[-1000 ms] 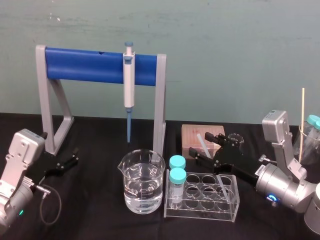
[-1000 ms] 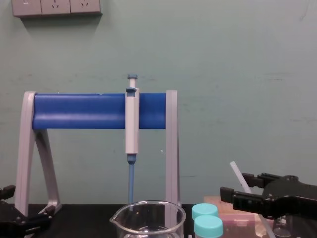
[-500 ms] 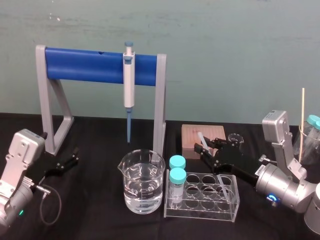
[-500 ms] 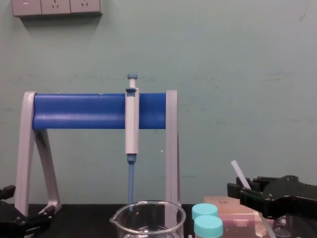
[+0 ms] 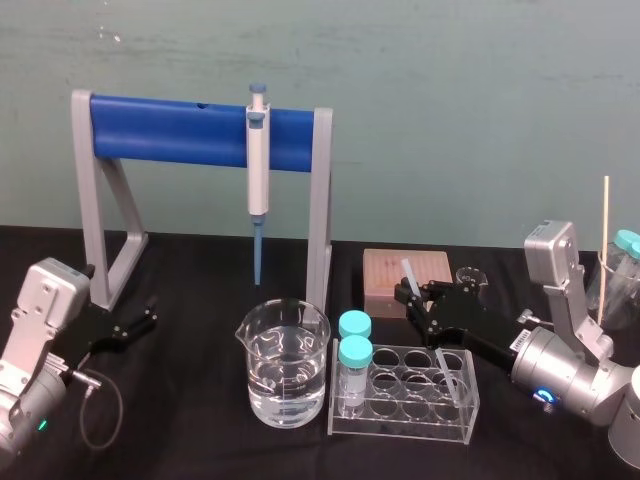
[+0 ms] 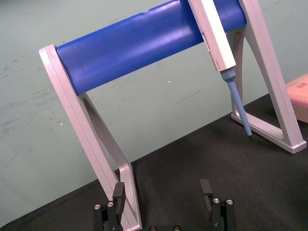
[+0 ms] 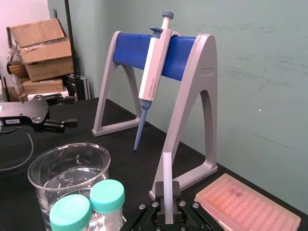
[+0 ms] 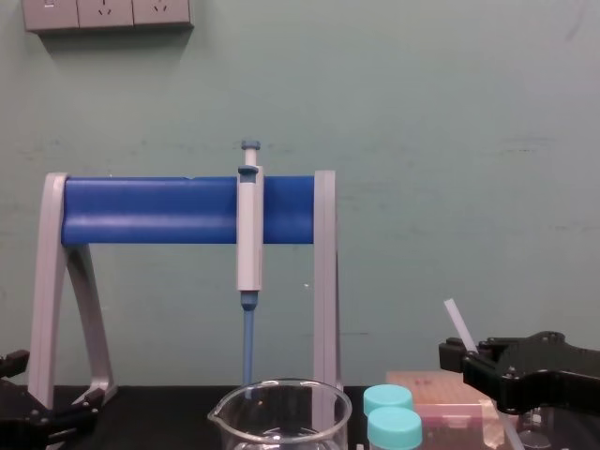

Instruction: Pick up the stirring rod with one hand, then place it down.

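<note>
a lab, pipette (image 5: 258, 170) on stand (image 5: 170, 131), beaker (image 5: 283, 368), tube rack (image 5: 402, 421)

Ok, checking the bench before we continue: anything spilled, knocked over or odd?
Nothing spilled or toppled. The one oddity: the stirring rod leans askew, lower end in the tube rack, clamped by the right gripper. Left gripper sits parked, open.

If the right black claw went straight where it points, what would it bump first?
Probably the grey upright leg of the blue-barred pipette stand. The right gripper, shut on the translucent-white stirring rod, points at it; depth is unclear.
</note>
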